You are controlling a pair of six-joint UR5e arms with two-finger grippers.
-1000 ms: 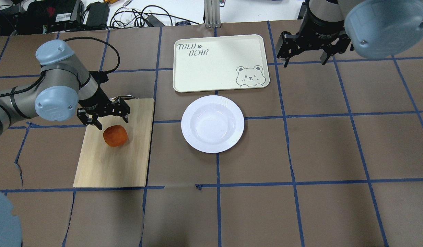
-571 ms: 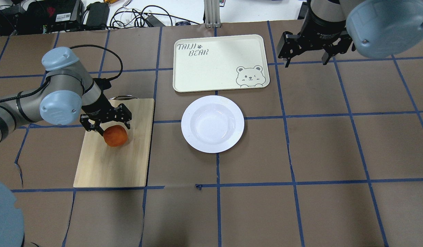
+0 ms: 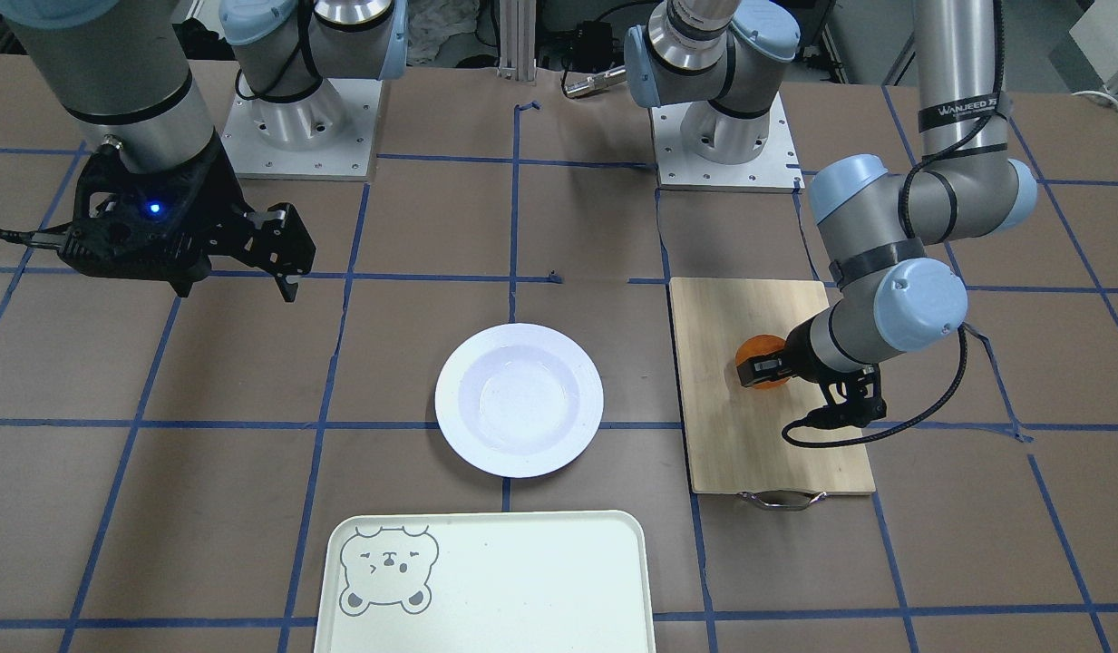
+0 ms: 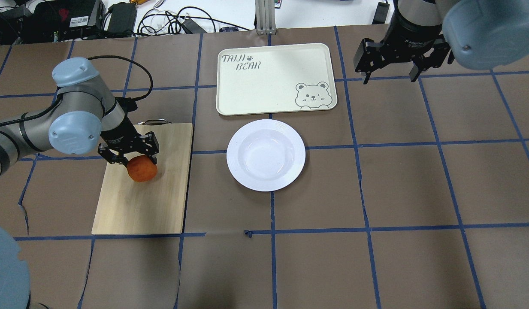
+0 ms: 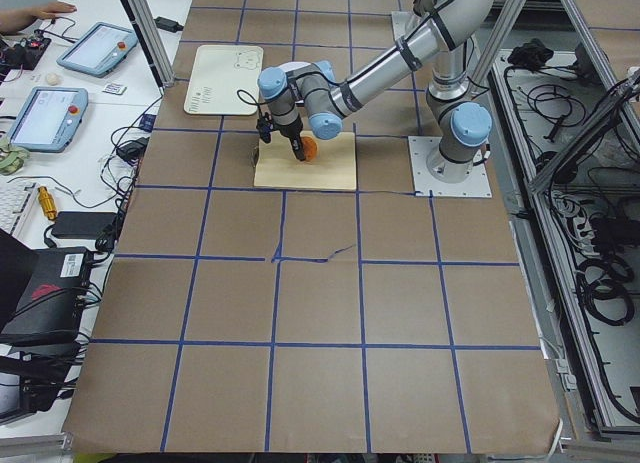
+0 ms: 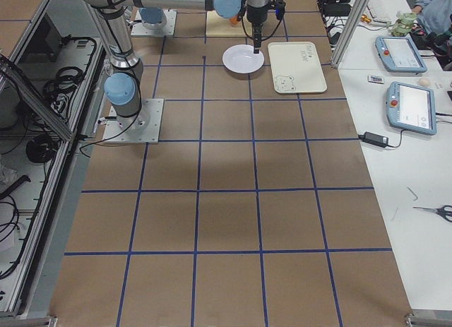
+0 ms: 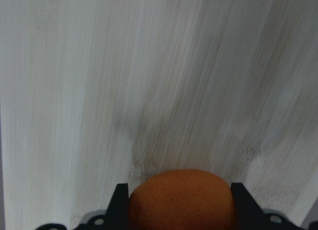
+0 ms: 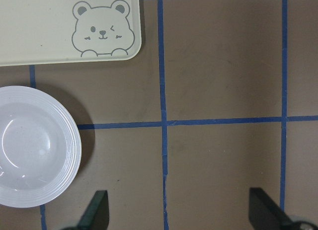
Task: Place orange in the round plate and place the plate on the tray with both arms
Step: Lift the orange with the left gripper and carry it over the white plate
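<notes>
Brown paper crossed by a blue tape grid is spread over the table (image 4: pixel 376 193), and beyond its far edge a white bench (image 4: pixel 315 13) strewn with cables (image 4: pixel 170 21) is seen; tablets (image 6: pixel 412 106) are laid on it in the exterior right view. Much is hidden around the orange (image 4: pixel 142 170). From overhead its far side is covered by the left gripper (image 4: pixel 137 162), from the front part of it is masked by the wrist, and in the left wrist view its lower part is cut off by the frame edge while the wood behind is blurred and washed out. In that wrist view the orange is shown wedged between the two black fingers (image 7: pixel 120 205), both pressed against its sides, so it is pinched by the left gripper. The fruit is located on the board (image 4: pixel 140 206), near its far end; whether it is lifted clear of the wood cannot be told. The board's metal handle (image 3: pixel 782 499) is in plain view from overhead. The plate (image 4: pixel 290 171) is set on the paper between the board and the right side, just beside the tray (image 4: pixel 273 81) yet apart from it. The tray is cropped by the lower edge of the front view. The right gripper (image 4: pixel 389 80) is held above the paper beside the tray's corner, its fingers spread wide with nothing between them.
</notes>
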